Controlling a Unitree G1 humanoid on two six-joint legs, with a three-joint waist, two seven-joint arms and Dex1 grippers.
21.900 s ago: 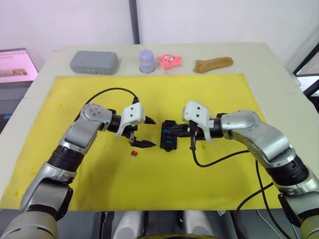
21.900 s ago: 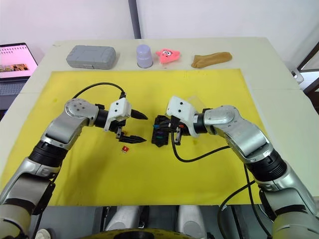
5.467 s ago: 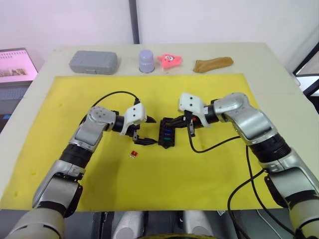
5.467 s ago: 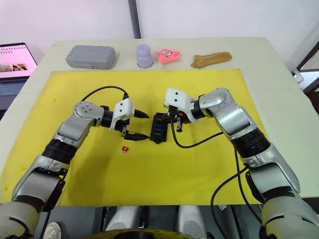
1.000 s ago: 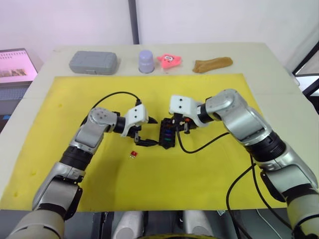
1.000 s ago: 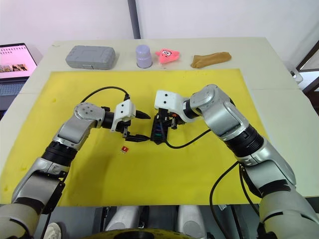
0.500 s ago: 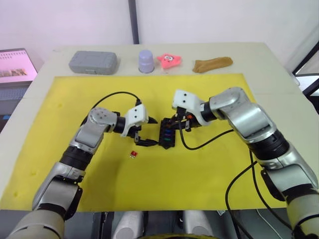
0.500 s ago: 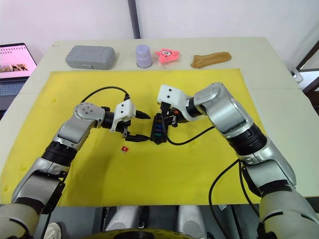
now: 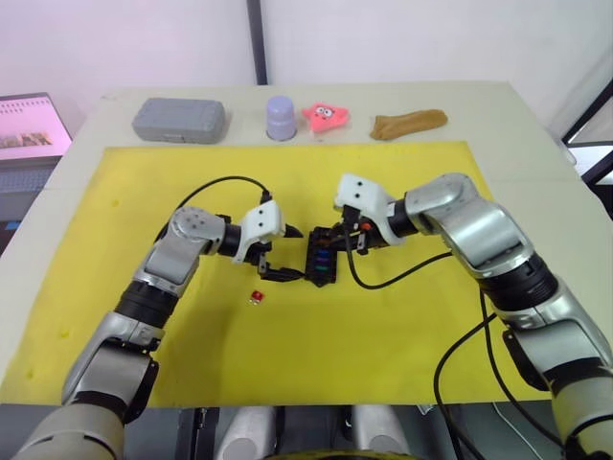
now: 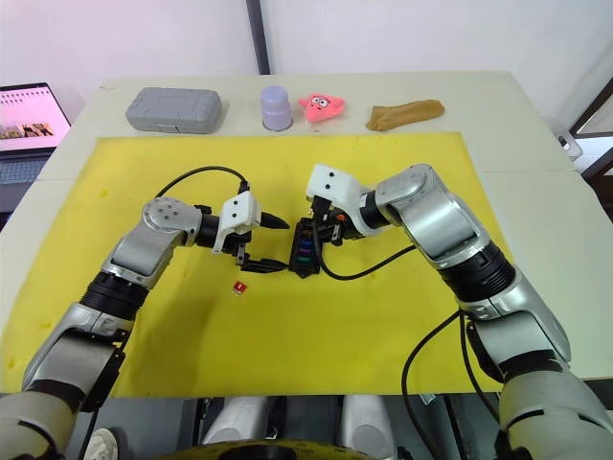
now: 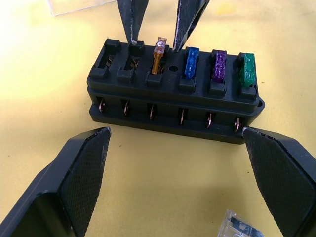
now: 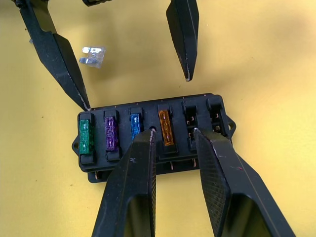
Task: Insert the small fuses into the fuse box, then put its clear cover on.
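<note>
Small black rectangular plastic fuse box (image 11: 174, 96) sits on the yellow mat (image 9: 383, 326), roughly mid-mat btwn both arms. Four small blade fuses seated: green (image 12: 85, 136), purple (image 12: 110, 134), blue (image 12: 135, 126), amber (image 12: 166, 128); two slots at the amber end are empty. Right gripper (image 12: 173, 136) is right over the box, black fingers straddling the amber fuse w/ a gap each side, so jaws parted, nothing gripped; looks like it's placed there to press/seat the amber one, which stands a bit proud in left wrist view. Left gripper (image 11: 175, 148) wide open, fingers apart along one long side of the box, one tip touching the green-end corner in right wrist view — prob. bracing the box so it doesn't slide while right pushes. Red fuse (image 9: 257, 297) lies loose on mat near left gripper, and a pale grey/clear one (image 12: 92, 56) lies beside the box, both not yet inserted. Clear rectangular plastic cover (image 11: 79, 5) lies on mat just past the box, off it — judged to go on last.
</note>
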